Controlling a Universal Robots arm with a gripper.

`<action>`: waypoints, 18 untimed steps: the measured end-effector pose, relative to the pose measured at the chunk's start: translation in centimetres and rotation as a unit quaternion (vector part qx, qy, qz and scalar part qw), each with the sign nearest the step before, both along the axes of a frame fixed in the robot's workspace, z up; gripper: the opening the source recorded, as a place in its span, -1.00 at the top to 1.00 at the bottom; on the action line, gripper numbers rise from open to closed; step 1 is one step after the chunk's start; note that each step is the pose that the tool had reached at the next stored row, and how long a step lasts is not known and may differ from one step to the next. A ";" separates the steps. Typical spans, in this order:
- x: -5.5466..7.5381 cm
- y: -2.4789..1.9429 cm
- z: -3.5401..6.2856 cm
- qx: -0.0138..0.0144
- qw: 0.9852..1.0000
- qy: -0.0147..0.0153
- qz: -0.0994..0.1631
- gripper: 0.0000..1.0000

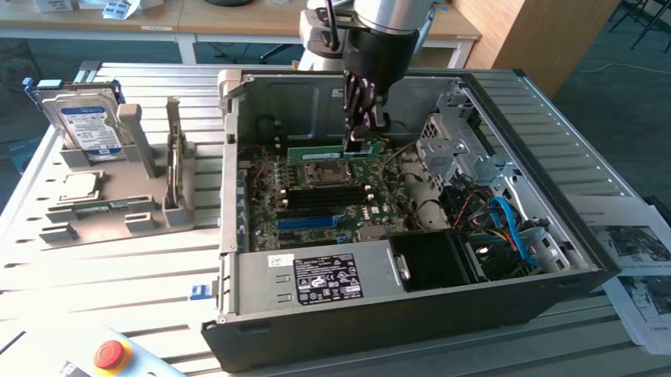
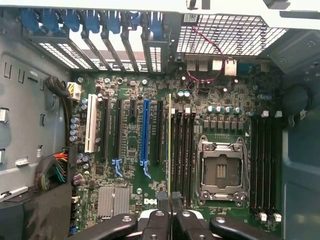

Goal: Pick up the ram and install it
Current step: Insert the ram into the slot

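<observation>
One gripper (image 1: 360, 135) clamped on the ram (image 1: 320, 150), over the motherboard (image 1: 314, 200); wrist view, ram edge-on beside dark slots (image 2: 184, 150)

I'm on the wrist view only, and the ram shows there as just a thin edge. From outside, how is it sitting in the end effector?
Observer: The end effector is shut on the ram. Its green face shows, and its long edge is roughly level over the board inside the open case.
Operator: What sits outside the case?
Observer: A grey holder on the exterior view's left of the case, with the blue-labelled hard drive standing upright in it.
</observation>
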State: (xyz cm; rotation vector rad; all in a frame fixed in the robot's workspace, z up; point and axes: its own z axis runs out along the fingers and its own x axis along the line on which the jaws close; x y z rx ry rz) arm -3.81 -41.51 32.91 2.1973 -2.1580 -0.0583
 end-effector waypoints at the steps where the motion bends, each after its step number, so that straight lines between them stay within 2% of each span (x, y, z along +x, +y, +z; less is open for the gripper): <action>1: 0.0 0.00 0.00 0.000 1.000 0.001 0.000 0.76; 3: 0.2 -0.02 -0.01 0.000 1.000 0.005 0.000 0.76; 4: 0.2 -0.02 -0.01 0.000 1.000 0.005 0.000 0.76; 18: 0.7 -0.02 -0.57 0.000 1.000 0.005 0.000 0.76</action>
